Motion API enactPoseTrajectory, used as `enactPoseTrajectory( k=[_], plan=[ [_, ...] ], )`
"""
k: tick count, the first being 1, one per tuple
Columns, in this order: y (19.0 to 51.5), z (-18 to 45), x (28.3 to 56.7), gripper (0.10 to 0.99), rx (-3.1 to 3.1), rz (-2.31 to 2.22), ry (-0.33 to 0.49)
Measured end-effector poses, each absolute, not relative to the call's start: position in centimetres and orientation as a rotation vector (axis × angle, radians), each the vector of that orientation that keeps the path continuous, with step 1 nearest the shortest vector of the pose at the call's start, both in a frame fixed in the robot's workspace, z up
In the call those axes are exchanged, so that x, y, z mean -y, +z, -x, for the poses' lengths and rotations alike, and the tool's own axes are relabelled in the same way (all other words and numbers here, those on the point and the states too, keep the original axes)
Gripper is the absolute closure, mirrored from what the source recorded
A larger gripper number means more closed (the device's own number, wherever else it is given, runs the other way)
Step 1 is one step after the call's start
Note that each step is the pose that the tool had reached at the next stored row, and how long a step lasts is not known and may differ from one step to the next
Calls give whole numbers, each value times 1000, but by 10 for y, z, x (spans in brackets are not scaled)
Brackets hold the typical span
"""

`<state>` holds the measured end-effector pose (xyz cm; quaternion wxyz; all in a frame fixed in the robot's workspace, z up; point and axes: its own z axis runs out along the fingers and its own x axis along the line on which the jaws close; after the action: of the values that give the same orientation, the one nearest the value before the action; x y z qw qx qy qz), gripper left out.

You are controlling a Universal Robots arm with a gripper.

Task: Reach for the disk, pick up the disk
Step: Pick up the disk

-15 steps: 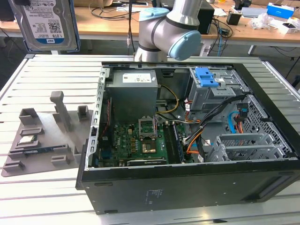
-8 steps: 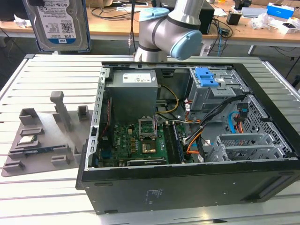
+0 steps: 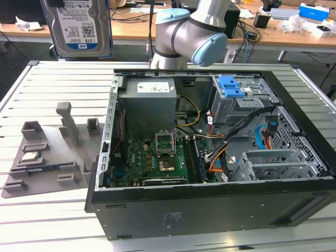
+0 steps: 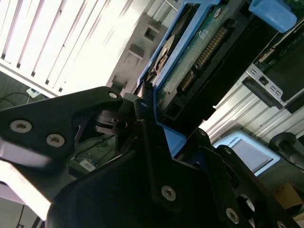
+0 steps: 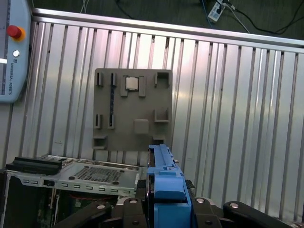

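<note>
The disk [image 3: 79, 26] hangs in the air at the exterior view's upper left, high above the slatted table, its blue-and-white label facing the camera and blue rails down its sides. In the second wrist view my gripper [image 4: 147, 118] is shut on the disk [image 4: 199, 52], whose green circuit-board underside shows between the blue rails. The first wrist view looks straight down past the disk's blue rail [image 5: 164, 175], with black fingers [image 5: 128, 206] pressed on either side of it.
The open computer case [image 3: 210, 220] lies on the table, with a grey drive cage and its blue latch [image 3: 231, 86] at the back. A grey fixture plate [image 3: 47, 157] holding a small silver chip [image 5: 132, 83] lies at the exterior view's left. A teach pendant [image 5: 12, 57] rests nearby.
</note>
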<state>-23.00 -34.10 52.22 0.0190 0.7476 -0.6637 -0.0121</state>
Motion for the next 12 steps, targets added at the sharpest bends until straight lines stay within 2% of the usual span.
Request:
enactPoseTrajectory(
  k=[12],
  plan=[
    [522, 184, 341, 714, 2060, -2321, -38]
  ],
)
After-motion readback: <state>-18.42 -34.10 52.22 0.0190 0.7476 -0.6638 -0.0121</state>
